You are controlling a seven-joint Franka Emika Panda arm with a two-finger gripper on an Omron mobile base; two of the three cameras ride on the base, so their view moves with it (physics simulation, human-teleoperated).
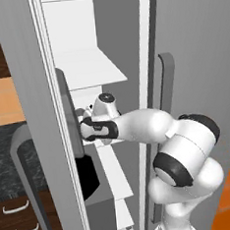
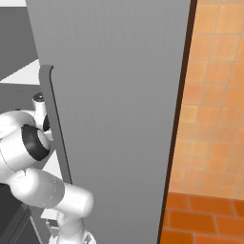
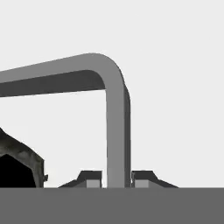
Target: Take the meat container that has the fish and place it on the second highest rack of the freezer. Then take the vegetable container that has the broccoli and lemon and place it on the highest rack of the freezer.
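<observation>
I'm on the meat-container placing step: my end effector (image 3: 117, 179) straddles the container's grey wall, fingers just apart. Next, back clear.

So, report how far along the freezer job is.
Done: the freezer door stands partly open, white shelves showing. In hand: the gripper sits astride the meat container's grey wall, fingers either side with narrow gaps. Left: the vegetable container; no broccoli or lemon on the visible shelves.
</observation>
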